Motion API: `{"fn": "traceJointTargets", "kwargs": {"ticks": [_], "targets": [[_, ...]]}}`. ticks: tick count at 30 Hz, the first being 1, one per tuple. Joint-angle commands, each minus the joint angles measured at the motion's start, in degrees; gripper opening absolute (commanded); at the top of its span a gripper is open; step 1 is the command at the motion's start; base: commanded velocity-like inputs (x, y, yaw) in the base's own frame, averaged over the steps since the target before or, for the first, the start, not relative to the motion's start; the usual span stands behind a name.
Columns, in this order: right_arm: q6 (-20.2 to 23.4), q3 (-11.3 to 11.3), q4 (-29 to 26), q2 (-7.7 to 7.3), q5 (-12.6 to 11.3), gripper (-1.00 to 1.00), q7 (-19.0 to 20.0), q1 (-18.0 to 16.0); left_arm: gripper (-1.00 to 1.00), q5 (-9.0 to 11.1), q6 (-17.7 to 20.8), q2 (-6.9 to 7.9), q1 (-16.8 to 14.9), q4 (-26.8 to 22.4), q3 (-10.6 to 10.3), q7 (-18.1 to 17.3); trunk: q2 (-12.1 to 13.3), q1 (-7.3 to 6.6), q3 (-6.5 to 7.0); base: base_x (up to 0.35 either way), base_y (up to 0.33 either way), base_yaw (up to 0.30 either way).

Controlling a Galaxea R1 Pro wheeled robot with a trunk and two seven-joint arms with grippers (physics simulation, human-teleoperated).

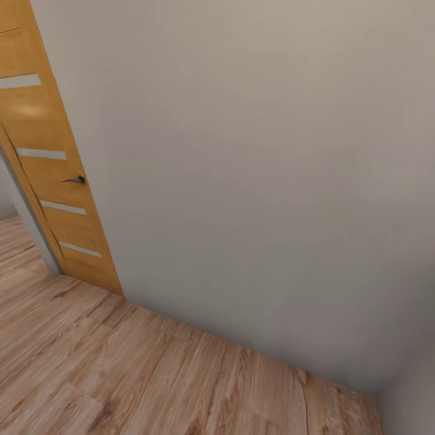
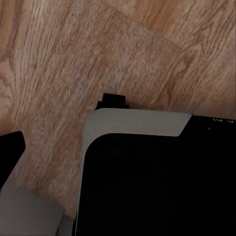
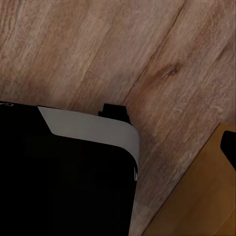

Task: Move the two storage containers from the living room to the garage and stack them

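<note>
Head view: a plain cream wall (image 1: 260,181) fills most of the frame and meets a light wood plank floor (image 1: 121,374) along a slanted line. At the left edge stands a wood door (image 1: 51,175) with four narrow pale glass strips and a small dark handle (image 1: 76,179). A second wall surface begins at the lower right corner.

Left wrist view: the camera looks down on the plank floor (image 2: 73,64). A black panel with a pale grey rounded border, part of the robot body (image 2: 147,187), occupies the lower portion; a small black block (image 2: 114,101) projects from its edge. A dark pointed part (image 2: 11,147) shows at one side; whether it is a finger cannot be told. State of the left hand: cannot be told.

Right wrist view: the same kind of black, grey-bordered body panel (image 3: 64,182) lies over the plank floor (image 3: 123,49), with a small black block (image 3: 114,111) at its edge. An orange-wood surface (image 3: 196,201) shows in one corner. State of the right hand: cannot be told.

The plank floor matches the living room.
</note>
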Motion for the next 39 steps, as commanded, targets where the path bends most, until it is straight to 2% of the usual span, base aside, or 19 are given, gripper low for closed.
{"fn": "traceJointTargets", "kwargs": {"ticks": [1,6,12,39], "targets": [[-0.3,0.5,0.2,0.1,-0.5,1.0,0.0,-0.1,1.0,0.5,-0.2,0.02,0.0,0.1,0.0,0.0,0.0,0.02,-0.06,0.285,0.0,0.0],[-0.2,0.5,0.2,0.21,-0.5,1.0,0.0,-0.1,1.0,0.5,-0.2,0.03,0.0,0.1,0.0,0.0,0.0,0.02,-0.06,0.279,0.0,0.0],[-0.3,0.6,0.2,0.22,-0.5,1.0,0.0,-0.1,1.0,0.5,-0.2,0.04,0.0,0.1,0.0,0.0,0.0,0.02,-0.06,0.05,0.0,0.069],[-0.3,0.6,0.2,0.22,-0.5,1.0,0.0,-0.1,1.0,0.5,-0.2,0.0,0.0,0.1,0.0,0.0,0.0,0.02,-0.06,0.001,0.0,0.264]]}}
